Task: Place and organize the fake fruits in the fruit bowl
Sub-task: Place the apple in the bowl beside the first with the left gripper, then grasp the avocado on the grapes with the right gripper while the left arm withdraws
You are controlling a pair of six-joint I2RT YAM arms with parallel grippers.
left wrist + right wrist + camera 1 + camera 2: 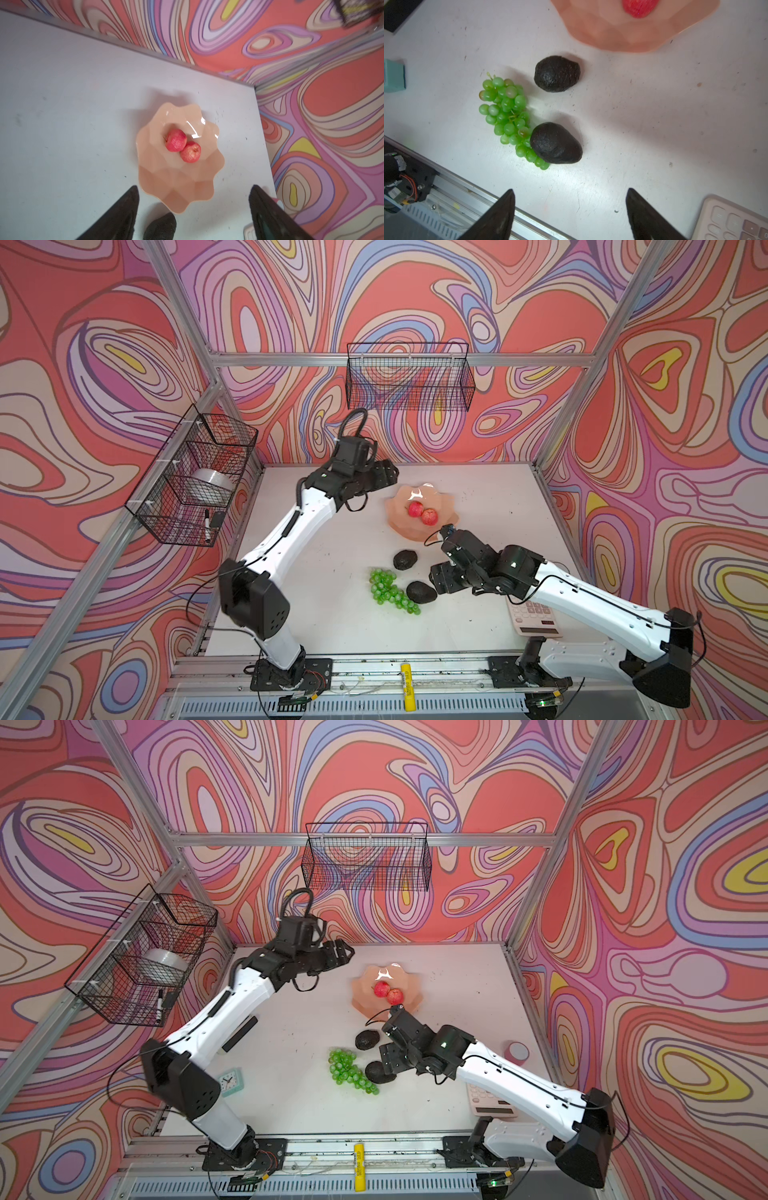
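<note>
Looking at the feed, biggest thing first: the worktop (pixel 328 630) has three loose fruits on it, all on my side of the fruit bowl (pixel 395 520), which sits toward the back, a bit right of the middle.

The left tool (pixel 193 186) hangs above the worktop near the bowl's back-left rim, fingers spread and nothing in it. The right tool (pixel 571 189) is released too, and empty.

Here's the bit that matters, I reckon. In both top views the near avocado lies just left of the right tool, and on the right wrist cam it sits out ahead of the spread fingers, not touching them. So the right arm is way closer to the loose fruit. The left arm would have to come round or over the bowl to reach it.

The grapes (pixel 390 592) lie as a long bunch running from far-left to near-right, and the near end touches the near avocado (pixel 421 592). On the right wrist cam that avocado's long axis runs at a slant to the line between the fingers, so I'd guess a wrist twist is needed to grab it across the narrow way without snagging grapes.

The far avocado (pixel 404 560) sits apart, between the grapes and the bowl. The smallest bits, the two apples (pixel 176 140), are already in the bowl's middle, touching each other.
</note>
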